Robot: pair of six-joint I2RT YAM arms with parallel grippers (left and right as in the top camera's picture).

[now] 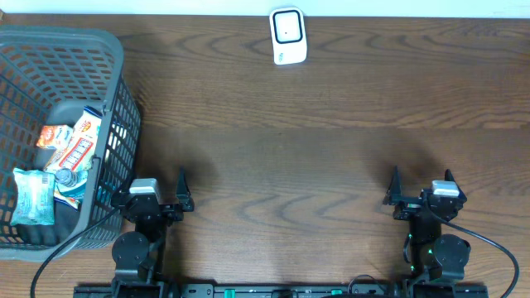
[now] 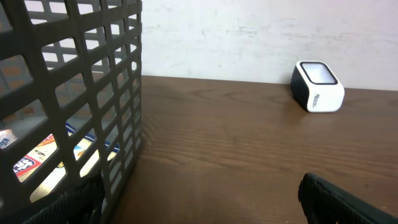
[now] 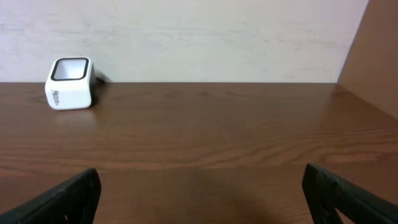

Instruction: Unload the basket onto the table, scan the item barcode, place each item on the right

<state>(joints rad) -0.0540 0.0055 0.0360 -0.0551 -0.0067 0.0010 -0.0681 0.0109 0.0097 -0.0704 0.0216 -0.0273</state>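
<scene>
A white barcode scanner (image 1: pixel 288 36) with a dark window stands at the far middle of the table; it also shows in the left wrist view (image 2: pixel 318 87) and the right wrist view (image 3: pixel 69 83). Several packaged items lie in the grey mesh basket (image 1: pixel 116 58) at the left, among them an orange-and-white snack pack (image 1: pixel 74 142) and a teal pouch (image 1: pixel 33 197). My left gripper (image 1: pixel 156 184) is open beside the basket's right wall (image 2: pixel 118 93), nothing between its fingers (image 2: pixel 339 200). My right gripper (image 1: pixel 422 178) is open and holds nothing, over bare wood near the front right.
The basket wall stands close against my left gripper's left finger (image 2: pixel 68 205). A pale wall runs behind the table's far edge (image 3: pixel 205 81). A brown side panel (image 3: pixel 373 56) rises at the far right in the right wrist view.
</scene>
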